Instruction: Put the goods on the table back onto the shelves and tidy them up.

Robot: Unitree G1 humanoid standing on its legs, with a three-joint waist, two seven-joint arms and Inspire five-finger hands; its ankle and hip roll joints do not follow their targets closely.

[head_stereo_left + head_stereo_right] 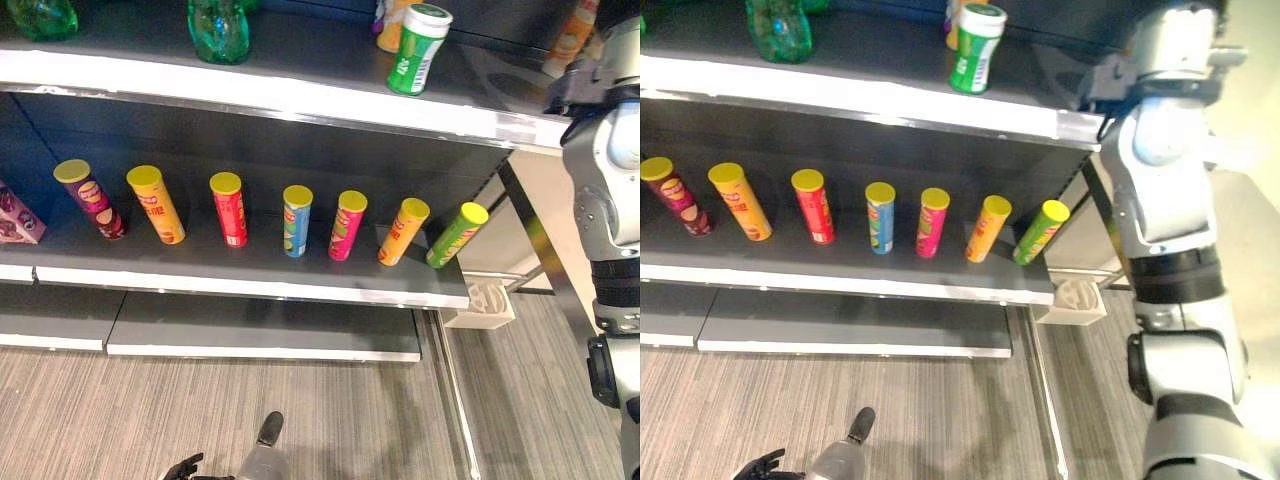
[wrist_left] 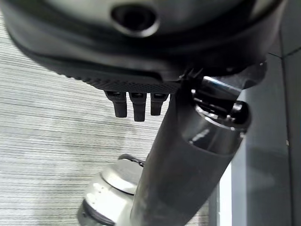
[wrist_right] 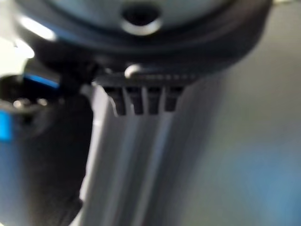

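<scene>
Grey striped floor runs below dark shelves (image 1: pixel 250 270) where a row of yellow-lidded chip cans (image 1: pixel 297 220) stands, well above and beyond the left hand (image 1: pixel 185 466), which hangs low with fingers mostly spread, holding nothing. A green canister (image 1: pixel 418 48) stands on the upper shelf, nearer the raised right arm; the right hand (image 3: pixel 141 101) is mostly spread. Such cans are likely light, stiff and smooth, easily tipped; I would grasp one round the mid-body.

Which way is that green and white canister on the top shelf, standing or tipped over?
Standing. The green and white canister rests on its base on the top shelf, white lid uppermost.
</scene>
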